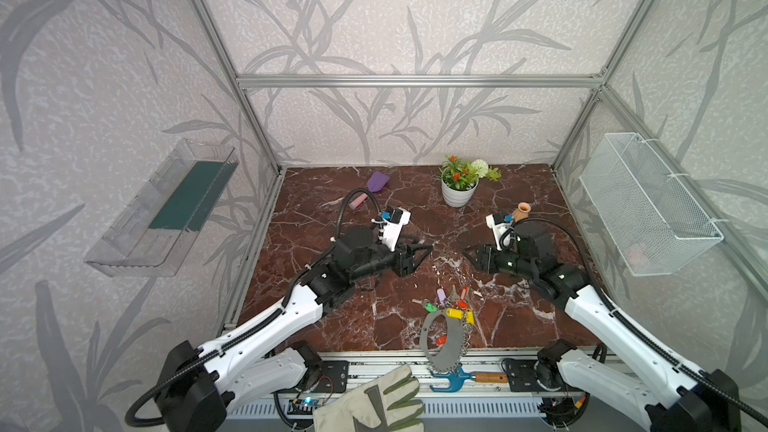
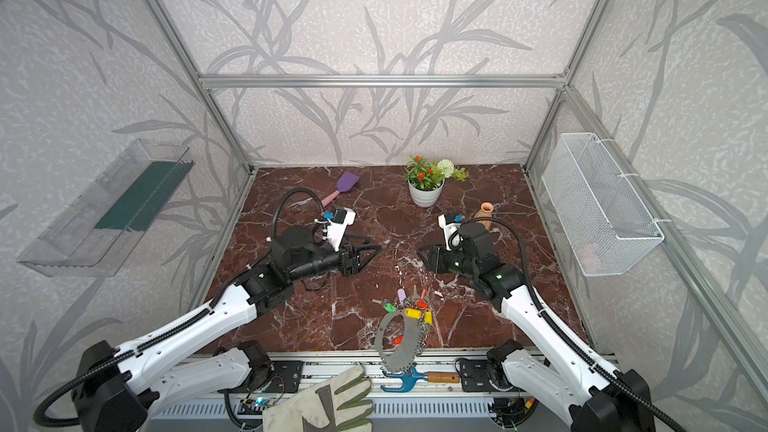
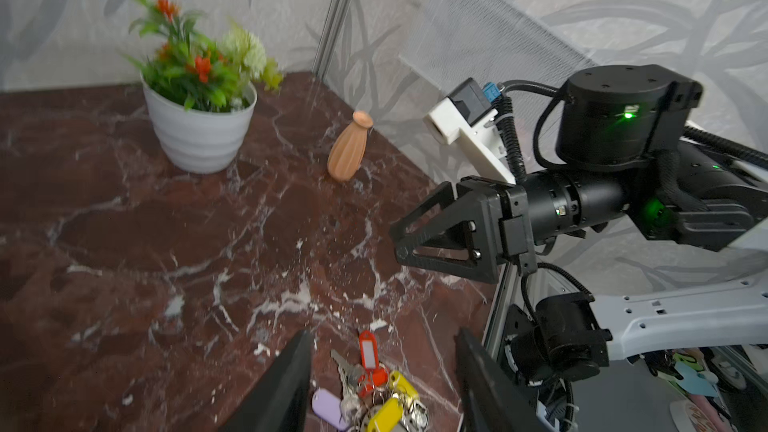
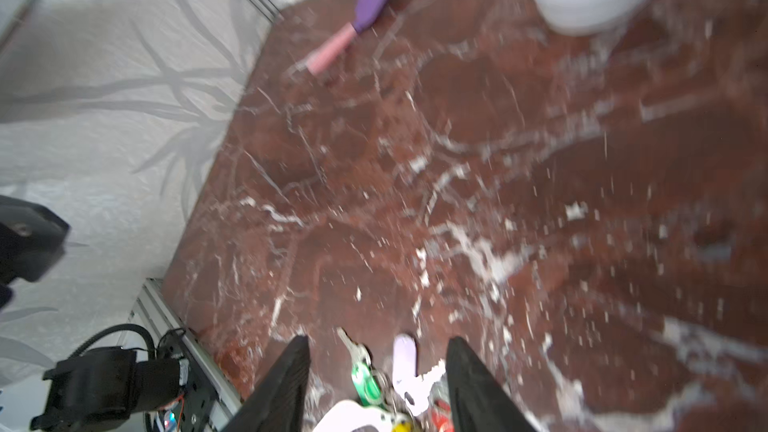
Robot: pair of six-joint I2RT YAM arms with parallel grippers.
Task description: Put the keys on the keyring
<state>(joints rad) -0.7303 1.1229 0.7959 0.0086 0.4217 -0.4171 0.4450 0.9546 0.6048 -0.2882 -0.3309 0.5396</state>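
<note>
Coloured keys (image 1: 455, 312) at grey keyring (image 1: 452, 351) far end

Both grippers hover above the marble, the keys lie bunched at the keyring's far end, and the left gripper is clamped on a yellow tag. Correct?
Not quite. The left gripper holds nothing: the left wrist view shows its jaws standing apart, with the yellow tag lying loose among the keys by the keyring. The rest stands.

I see a potted plant (image 1: 459, 184) at twelve o'clock, a terracotta vase (image 1: 521, 211) at two and a purple spatula (image 1: 377, 182) at eleven. At six, a work glove (image 1: 374, 405) lies beside a blue hand rake (image 1: 453, 380).
</note>
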